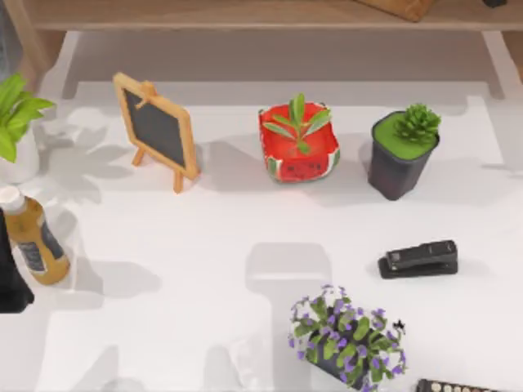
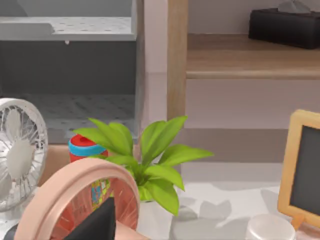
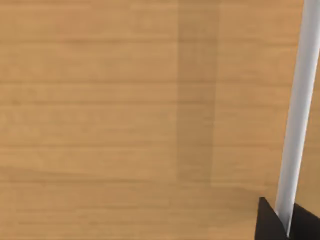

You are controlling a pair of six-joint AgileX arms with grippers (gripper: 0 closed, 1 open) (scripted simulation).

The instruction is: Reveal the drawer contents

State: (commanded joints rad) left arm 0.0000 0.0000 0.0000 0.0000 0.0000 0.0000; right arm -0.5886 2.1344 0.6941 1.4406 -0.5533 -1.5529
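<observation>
A light wooden drawer front (image 3: 125,115) sits close up in the right wrist view. A slim silver bar handle (image 3: 295,110) runs along it. My right gripper (image 3: 287,222) is at the end of that bar, with a dark fingertip pressed against each side of it, so it is shut on the handle. The inside of the drawer is hidden. My left arm (image 1: 11,278) is parked at the table's left edge beside a yellow bottle (image 1: 34,237).
On the white table stand a small chalkboard easel (image 1: 158,129), a watermelon-patterned pot (image 1: 298,151), a dark pot with a succulent (image 1: 402,155), a black stapler (image 1: 418,259) and a purple-flowered plant (image 1: 347,336). A leafy plant (image 2: 145,160) and a fan (image 2: 17,155) are near the left arm.
</observation>
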